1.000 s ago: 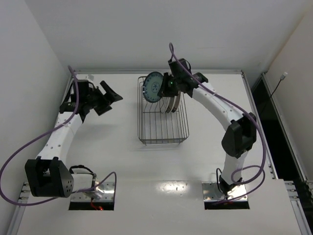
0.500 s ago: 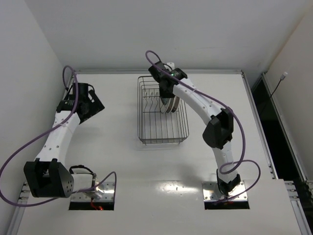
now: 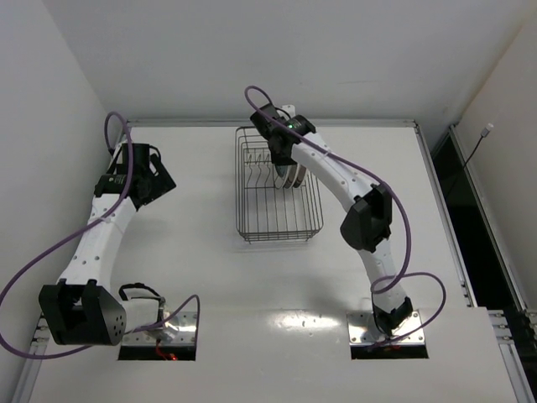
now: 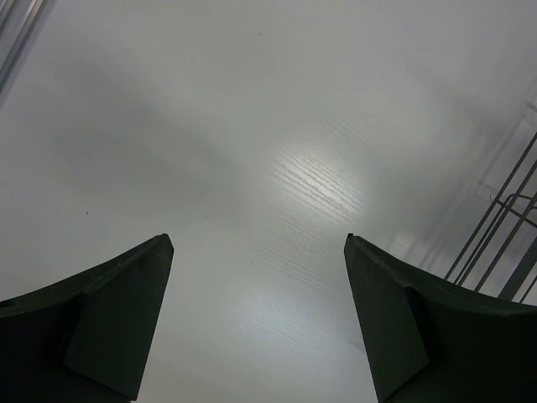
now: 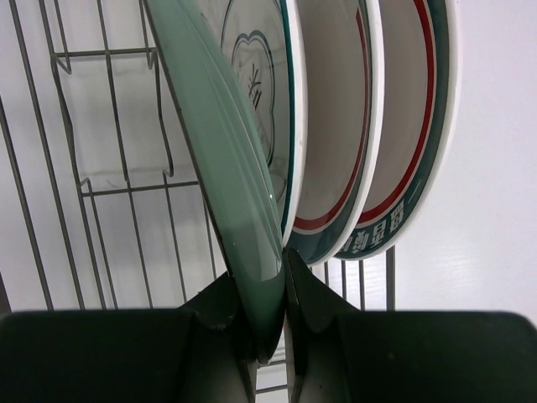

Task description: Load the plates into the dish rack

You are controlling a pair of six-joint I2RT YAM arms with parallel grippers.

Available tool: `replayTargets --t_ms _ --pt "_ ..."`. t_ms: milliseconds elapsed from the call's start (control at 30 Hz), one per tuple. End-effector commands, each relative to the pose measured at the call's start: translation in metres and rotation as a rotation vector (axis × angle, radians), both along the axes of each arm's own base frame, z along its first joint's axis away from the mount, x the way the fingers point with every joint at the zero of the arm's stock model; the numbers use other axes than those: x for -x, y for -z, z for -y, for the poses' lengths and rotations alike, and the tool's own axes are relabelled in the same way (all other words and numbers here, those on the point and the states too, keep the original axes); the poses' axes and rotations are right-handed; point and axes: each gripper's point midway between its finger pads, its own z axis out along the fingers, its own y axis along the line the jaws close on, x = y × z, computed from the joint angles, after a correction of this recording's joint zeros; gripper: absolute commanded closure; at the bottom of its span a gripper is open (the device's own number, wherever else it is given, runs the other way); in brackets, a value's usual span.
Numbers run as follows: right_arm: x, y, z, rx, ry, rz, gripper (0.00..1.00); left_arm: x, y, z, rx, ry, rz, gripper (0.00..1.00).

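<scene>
Three plates (image 5: 336, 126) stand upright in the rack (image 3: 277, 227), the right gripper (image 5: 267, 290) pinches a fourth plate (image 5: 222, 143) beside them, and the left gripper (image 4: 257, 243) gapes empty above the table (image 4: 252, 117).

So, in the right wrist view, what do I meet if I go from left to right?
rack wires → held teal plate → pale plate → first red-ringed plate → second red-ringed plate → table
</scene>
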Motion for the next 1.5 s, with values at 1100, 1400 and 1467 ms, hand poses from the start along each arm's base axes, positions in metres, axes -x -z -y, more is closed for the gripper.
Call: replayTargets --t_ms 1100,1400,1467 --pt "-0.066 -0.026 -0.012 -0.024 0.066 0.251 0.94 0.012 0.002 -0.003 -0.029 0.028 -0.035 0.19" --pt "-0.093 -0.004 -0.025 -0.041 0.042 0.291 0.94 0.012 0.011 -0.002 -0.022 0.034 -0.064 0.19" --pt "-0.099 0.006 -0.033 -0.055 0.022 0.291 0.94 0.012 0.014 -0.004 -0.034 0.035 -0.076 0.19"
